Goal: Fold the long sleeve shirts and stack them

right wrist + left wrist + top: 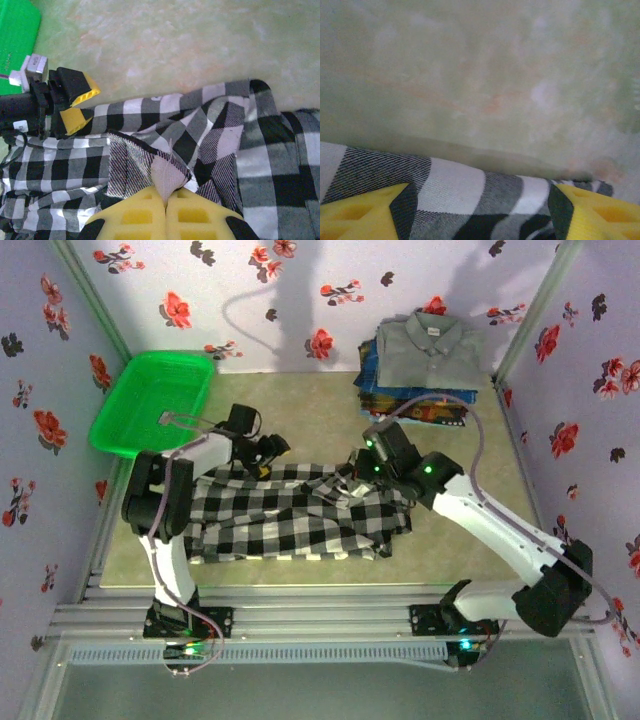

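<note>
Here we have the black-and-white checked cloth shirt [290, 520] lying crumpled and half doubled over on the pale table [300, 390], directly under both pincers. Our right pincer [166, 202] is clamped together on a small pale tuck of that cloth, little more than a nib poking out past its yellow fingertips [145, 215], with loose folds heaped just beyond it and to either side. Our left pincer [79, 102] stands with its jaws apart at the shirt's far edge. From its own camera the checked cloth runs across the gap between the two yellow fingers [355, 215], and bare table lies beyond. We judge the main risk to be that thin right-hand hold: a lift or pull could slide the tuck out, or raise one layer alone and leave the rest bunched below. The left side is no safer, since closing from where it stands could pinch several layers at once or nip only the hem. If one side holds and the other does not, the shirt swings askew and the fold comes out crooked. The stack of folded shirts with a plain grey collared one on top [428, 345] sits well beyond the right pincer, and the green plastic basket [150, 400] beyond the left.
</note>
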Controlling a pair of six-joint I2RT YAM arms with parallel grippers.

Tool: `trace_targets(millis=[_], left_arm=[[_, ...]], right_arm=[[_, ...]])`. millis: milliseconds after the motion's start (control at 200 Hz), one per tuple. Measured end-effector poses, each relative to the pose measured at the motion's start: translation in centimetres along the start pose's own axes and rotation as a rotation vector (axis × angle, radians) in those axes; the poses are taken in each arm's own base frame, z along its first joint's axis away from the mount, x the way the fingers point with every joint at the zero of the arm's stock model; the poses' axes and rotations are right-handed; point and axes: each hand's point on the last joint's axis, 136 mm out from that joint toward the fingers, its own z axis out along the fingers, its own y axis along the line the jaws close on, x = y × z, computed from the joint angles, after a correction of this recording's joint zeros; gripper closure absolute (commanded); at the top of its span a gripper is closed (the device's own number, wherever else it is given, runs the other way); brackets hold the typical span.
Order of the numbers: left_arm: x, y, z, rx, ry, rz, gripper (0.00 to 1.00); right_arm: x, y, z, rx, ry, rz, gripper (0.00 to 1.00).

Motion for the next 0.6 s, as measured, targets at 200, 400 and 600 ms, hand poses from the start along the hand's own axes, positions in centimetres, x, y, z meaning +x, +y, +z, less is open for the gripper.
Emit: trace_targets(millis=[200,400,600], left_arm=[[1.0,-2.9,0.8,0.036,0.025,0.050,0.30],[3.9,-5.3,1.2,0.049,0.065,0.116,0.30],[5.7,-9.1,0.6,0.090,0.079,0.183,0.32]], right_arm=[[1.5,-1.8,0.5,0.042,0.011,0.055,0.96],[1.8,-2.2,-0.3,0.029,0.000,0.071,0.95],[2.9,-3.0,-0.7,0.012,0.002,0.117,0.93]])
